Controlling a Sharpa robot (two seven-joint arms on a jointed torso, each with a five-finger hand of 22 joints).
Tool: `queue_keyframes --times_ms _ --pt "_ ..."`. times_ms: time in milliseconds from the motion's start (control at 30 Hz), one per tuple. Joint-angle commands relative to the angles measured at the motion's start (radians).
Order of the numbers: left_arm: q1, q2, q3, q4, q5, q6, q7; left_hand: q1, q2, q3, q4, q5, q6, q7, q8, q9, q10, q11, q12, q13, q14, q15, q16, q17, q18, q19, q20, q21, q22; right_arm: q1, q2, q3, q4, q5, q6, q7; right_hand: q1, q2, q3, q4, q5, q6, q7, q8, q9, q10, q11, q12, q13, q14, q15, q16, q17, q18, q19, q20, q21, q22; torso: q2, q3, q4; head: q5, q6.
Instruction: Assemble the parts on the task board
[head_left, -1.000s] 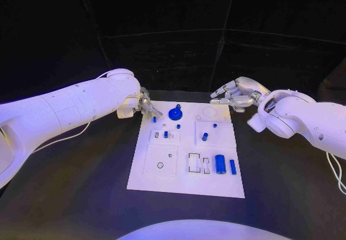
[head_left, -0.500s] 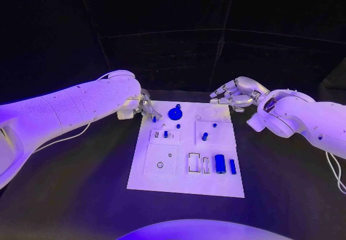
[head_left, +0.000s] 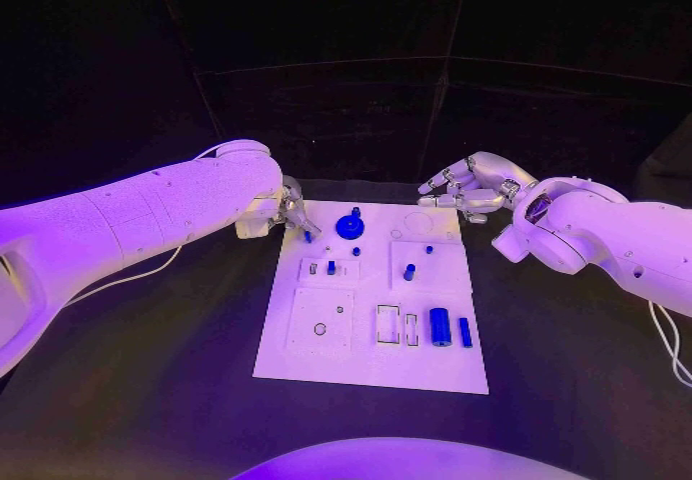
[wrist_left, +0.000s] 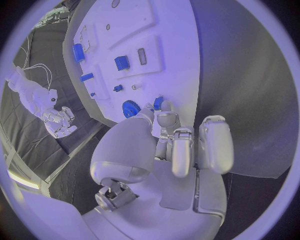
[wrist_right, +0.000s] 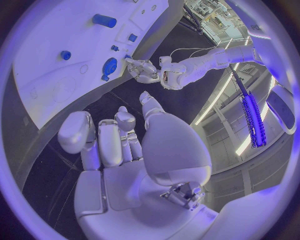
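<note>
Task board (head_left: 378, 355) between left hand (head_left: 289, 212) and right hand (head_left: 469, 188).

I see a smooth matt white task board (head_left: 372, 355), glossy blue plastic-looking parts (head_left: 440, 327), a dull black table (head_left: 159, 390), and silvery metallic hands (head_left: 469, 188).

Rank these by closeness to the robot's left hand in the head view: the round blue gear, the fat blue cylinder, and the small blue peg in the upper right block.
1. Round blue gear, at the board's far end, just beside the left hand.
2. Small blue peg, mid-board, right of centre.
3. Fat blue cylinder, at the board's near right.
</note>
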Motion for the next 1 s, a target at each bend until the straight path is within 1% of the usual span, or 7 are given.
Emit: queue_keyframes --times_ms 33,100,267,400,533,800,1000 --pt "0.001 0.000 0.000 0.004 0.000 -0.011 0.033 0.031 0.000 0.014 -0.027 0.002 0.001 -0.009 0.006 -0.002 0.001 -0.007 -0.001 -0.001 0.104 -0.007 0.003 0.263 0.005 0.000 -0.006 -0.009 -0.007 0.002 0.001 0.001 -0.001 0.000 0.010 0.008 0.001 0.006 -0.007 0.002 0.003 -0.004 -0.001 0.004 -0.001 -0.010 0.000 -0.006 -0.001 0.027 -0.003 -0.004 -0.002 0.010 -0.003 0.000 -0.003 -0.001 0.001 0.0001 0.0004 -0.001 -0.002" --pt "0.001 -0.001 0.000 0.006 0.000 -0.012 0.039 0.050 0.004 0.026 -0.041 0.002 0.003 -0.012 0.007 -0.003 0.001 -0.010 -0.001 -0.001 0.104 -0.008 0.003 0.263 0.006 -0.001 -0.007 -0.010 -0.008 0.002 0.001 0.001 -0.001 0.000 0.010 0.008 0.001 0.006 -0.007 0.002 0.003 -0.004 -0.001 0.004 -0.001 -0.010 0.000 -0.006 -0.001 0.027 -0.003 -0.004 -0.002 0.010 -0.003 0.000 -0.003 -0.001 0.001 0.0002 0.0008 -0.002 -0.002" --pt "0.001 -0.007 0.000 0.012 0.011 -0.023 0.052 0.118 0.032 0.087 -0.092 0.002 0.002 -0.020 0.006 -0.005 0.002 -0.018 -0.005 -0.001 0.104 -0.014 0.003 0.263 0.006 -0.001 -0.011 -0.012 -0.009 0.002 0.002 0.001 -0.002 0.000 0.011 0.008 0.001 0.006 -0.007 0.002 0.003 -0.004 -0.001 0.004 -0.001 -0.010 0.000 -0.006 -0.001 0.027 -0.003 -0.004 -0.002 0.010 -0.003 0.000 -0.003 -0.001 0.000 0.0002 -0.0002 0.000 -0.004" --pt "0.001 -0.016 0.000 0.023 0.016 -0.040 0.058 0.127 0.029 0.118 -0.110 0.001 -0.001 -0.018 0.007 -0.004 0.005 -0.015 -0.009 -0.003 0.104 -0.014 0.003 0.263 0.006 -0.002 -0.013 -0.014 -0.011 0.002 0.002 0.001 -0.002 0.000 0.012 0.008 0.001 0.006 -0.007 0.002 0.003 -0.004 -0.001 0.004 -0.001 -0.010 0.000 -0.006 -0.001 0.027 -0.003 -0.004 -0.002 0.010 -0.003 0.000 -0.003 -0.001 0.000 0.0004 -0.0004 -0.001 -0.004" --pt "0.001 -0.040 0.000 0.056 0.018 -0.075 0.068 0.128 0.024 0.137 -0.121 0.001 0.000 -0.018 0.010 -0.003 0.011 -0.016 -0.007 0.000 0.104 -0.014 0.003 0.263 0.006 -0.002 -0.013 -0.015 -0.012 0.002 0.001 0.001 -0.003 0.000 0.012 0.008 0.001 0.007 -0.007 0.002 0.005 -0.004 -0.001 0.005 -0.001 -0.010 0.000 -0.007 -0.002 0.027 -0.003 -0.005 -0.003 0.010 -0.003 0.000 -0.004 -0.002 0.000 0.0008 0.0007 -0.001 -0.004" --pt "-0.002 -0.126 0.000 0.195 0.019 -0.169 0.082 0.114 0.007 0.182 -0.135 0.001 0.002 -0.019 0.015 0.000 0.023 -0.017 -0.003 0.005 0.104 -0.014 0.003 0.263 0.005 0.001 -0.014 -0.014 -0.007 0.002 0.000 0.001 -0.005 0.000 0.012 0.008 0.001 0.007 -0.008 0.003 0.005 -0.004 -0.001 0.005 -0.001 -0.011 0.000 -0.007 -0.002 0.027 -0.003 -0.005 -0.002 0.010 -0.003 0.000 -0.004 -0.002 0.000 -0.0002 0.0029 0.003 -0.005" --pt "-0.017 -0.184 -0.001 0.300 0.019 -0.230 0.092 0.096 -0.009 0.225 -0.145 0.001 0.004 -0.020 0.019 0.003 0.031 -0.018 -0.002 0.008 0.104 -0.015 0.003 0.263 0.005 0.003 -0.015 -0.012 -0.004 0.002 0.000 0.001 -0.008 0.000 0.013 0.008 0.000 0.006 -0.009 0.003 0.005 -0.004 -0.001 0.006 -0.001 -0.011 0.000 -0.007 -0.002 0.027 -0.003 -0.005 -0.003 0.010 -0.003 0.000 -0.004 -0.002 0.000 -0.0006 0.0039 0.008 -0.008"
